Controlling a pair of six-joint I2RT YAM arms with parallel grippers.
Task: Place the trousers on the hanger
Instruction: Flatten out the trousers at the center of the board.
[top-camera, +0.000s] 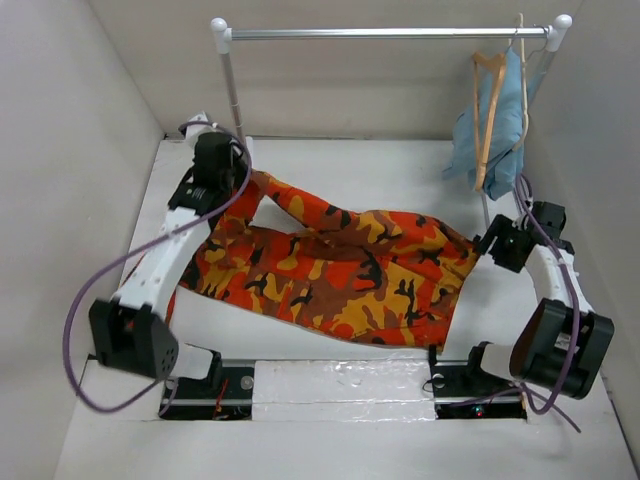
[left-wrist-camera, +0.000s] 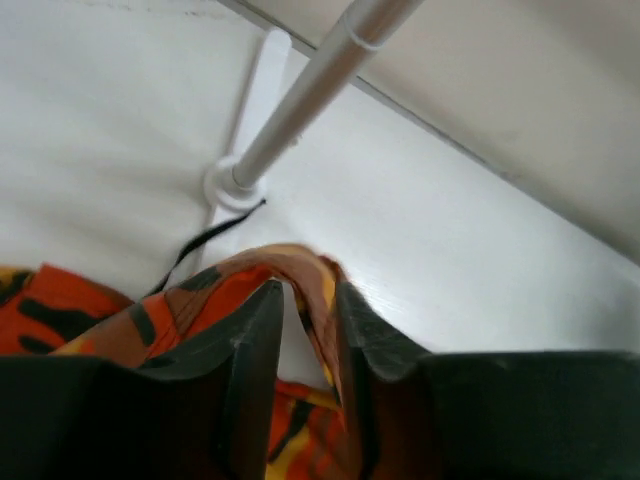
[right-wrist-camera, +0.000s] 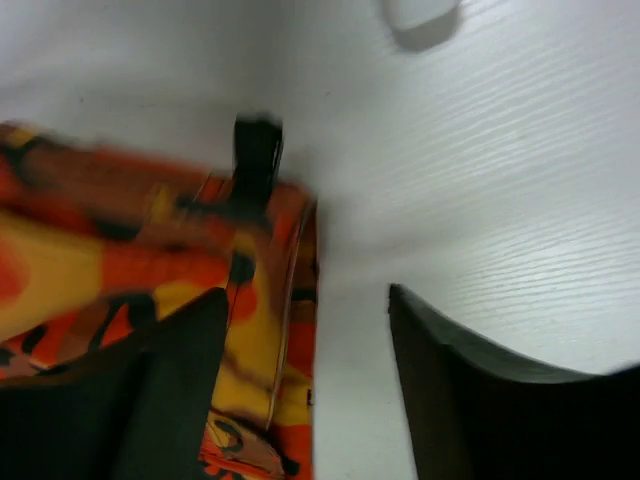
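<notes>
The camouflage trousers (top-camera: 340, 270) lie spread across the table. My left gripper (top-camera: 228, 168) is at the back left by the rack post, shut on a raised fold of a trouser leg (left-wrist-camera: 300, 270); the cloth sits between its narrow jaws (left-wrist-camera: 305, 305). My right gripper (top-camera: 493, 243) is open at the trousers' right edge. In the right wrist view it (right-wrist-camera: 305, 300) has one finger over the cloth edge (right-wrist-camera: 260, 330) and the other over bare table. The empty tan wooden hanger (top-camera: 489, 105) hangs on the rail at the back right.
A metal clothes rack (top-camera: 390, 33) spans the back; its left post (left-wrist-camera: 300, 100) and white foot (left-wrist-camera: 235, 185) stand just beyond my left gripper. A light blue garment (top-camera: 510, 130) hangs on a second hanger behind the tan one. White walls close in on the table's sides.
</notes>
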